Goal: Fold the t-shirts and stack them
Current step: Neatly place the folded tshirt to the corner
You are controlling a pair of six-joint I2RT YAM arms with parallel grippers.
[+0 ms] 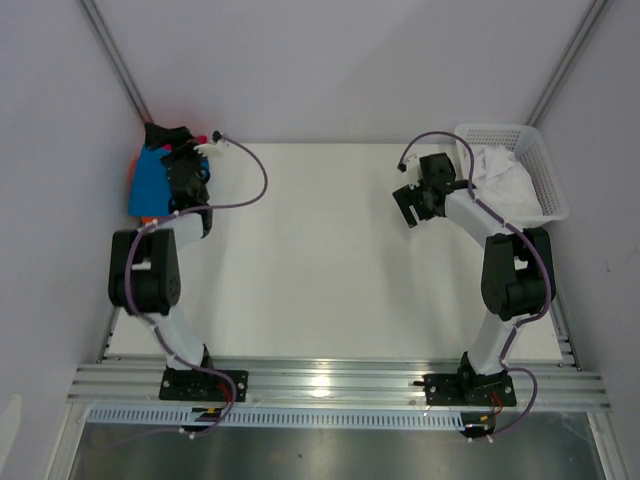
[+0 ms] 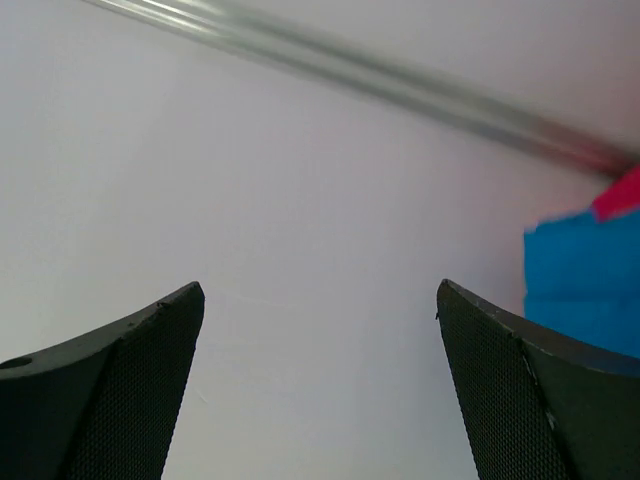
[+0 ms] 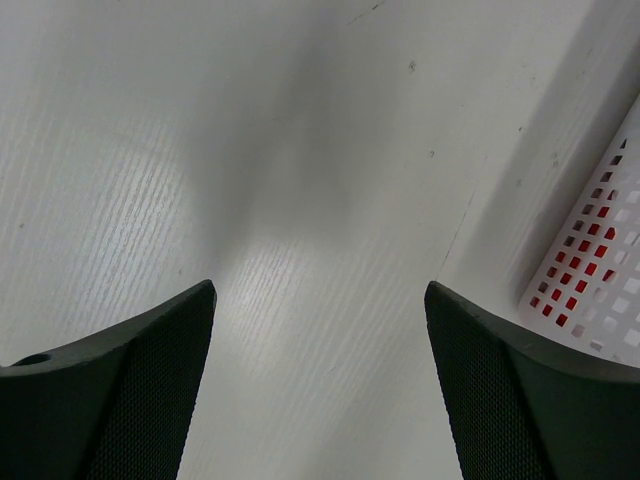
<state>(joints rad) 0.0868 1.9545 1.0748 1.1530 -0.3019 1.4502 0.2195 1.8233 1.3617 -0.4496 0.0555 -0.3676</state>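
- In the far-left corner the blue t-shirt [image 1: 150, 185] lies on top, the orange t-shirt [image 1: 132, 177] peeking out beneath and the pinkish-red t-shirt [image 2: 620, 195] at its far edge.
- The left gripper [image 2: 320, 288] is high above the pile's far edge, jaws fully spread and empty.
- The right gripper [image 3: 318, 287], wide apart and empty, hovers over the table [image 1: 320, 250] just left of the basket [image 1: 548, 170]. It should probably enter over the rim and pinch one layer.

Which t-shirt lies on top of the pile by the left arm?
The bright blue t-shirt: it lies uppermost and mostly uncovered, while the orange t-shirt shows only as a narrow strip along its left edge.
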